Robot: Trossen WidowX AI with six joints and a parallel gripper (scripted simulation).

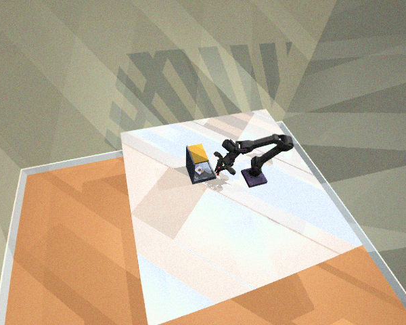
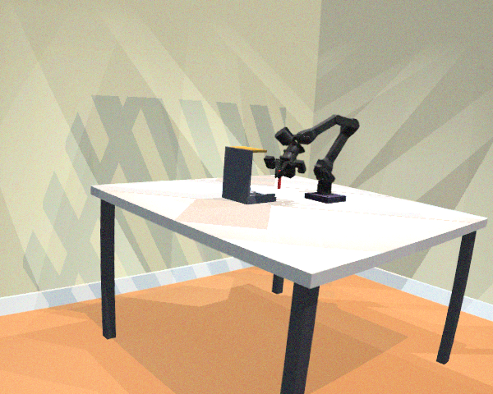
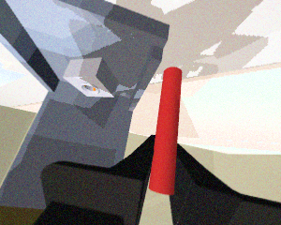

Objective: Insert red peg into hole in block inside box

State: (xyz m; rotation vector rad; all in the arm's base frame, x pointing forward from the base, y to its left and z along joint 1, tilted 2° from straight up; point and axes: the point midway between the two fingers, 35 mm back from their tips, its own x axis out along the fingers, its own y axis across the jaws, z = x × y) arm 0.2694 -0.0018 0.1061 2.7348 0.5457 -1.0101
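My gripper (image 1: pixel 217 170) (image 2: pixel 278 172) (image 3: pixel 160 141) is shut on the red peg (image 1: pixel 218 172) (image 2: pixel 278 183) (image 3: pixel 169 108). The peg hangs nearly upright above the table, its lower end free of the surface, just outside the open front of the dark box (image 1: pixel 189 168) (image 2: pixel 237 176). The yellow roof (image 1: pixel 197 152) (image 2: pixel 247 148) sticks out from the back wall, and the peg is lower than it in the exterior view. The pale block (image 1: pixel 199 170) (image 3: pixel 84 69) stands on the box floor. The hole in its top shows in the wrist view, left of the peg.
The box's low front edge (image 2: pixel 261 198) lies between the peg and the block. The arm's base (image 1: pixel 254 177) (image 2: pixel 324 197) stands on the table (image 1: pixel 231 237) (image 2: pixel 323 237), to the right of the box. The box's dark back wall rises toward the roof.
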